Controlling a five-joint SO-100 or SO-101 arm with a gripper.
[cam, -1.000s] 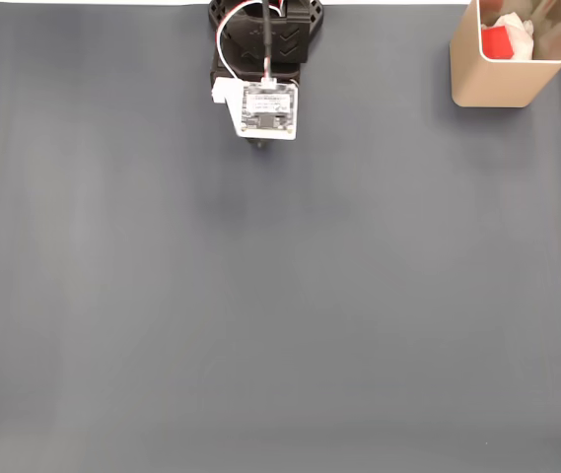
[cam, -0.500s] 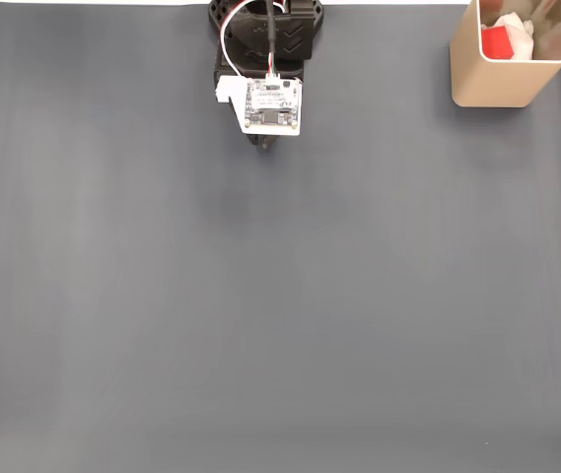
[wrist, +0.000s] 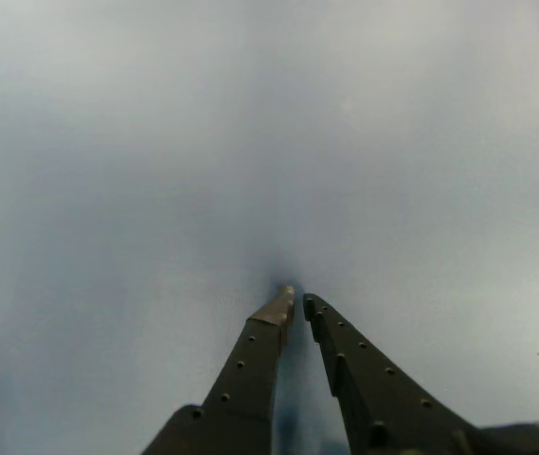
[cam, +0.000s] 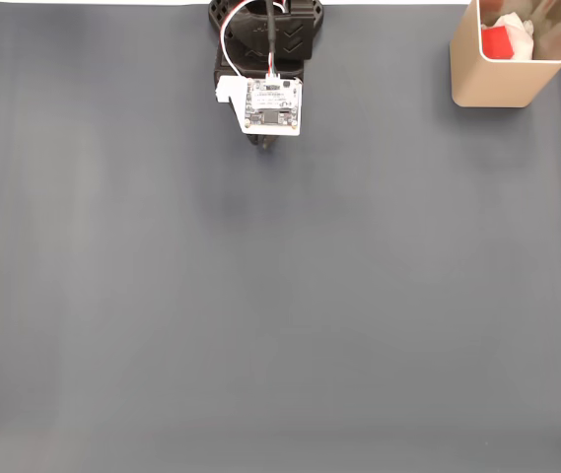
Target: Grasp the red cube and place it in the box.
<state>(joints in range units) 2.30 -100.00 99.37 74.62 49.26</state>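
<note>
1. Since the frame from a second ago, the arm's white circuit board [cam: 272, 105] has shifted slightly right and toward the far edge; over the last half second nothing has moved.
2. Print on the board is too small to read.
3. The red cube [cam: 497, 41] sits inside the beige box [cam: 497, 84] at the far right of the dark surface [cam: 280, 296], beside something white; the box stands upright.
4. In the wrist view the tool [wrist: 296, 301] is closed, tips nearly touching, gripping nothing, just above the surface.
</note>
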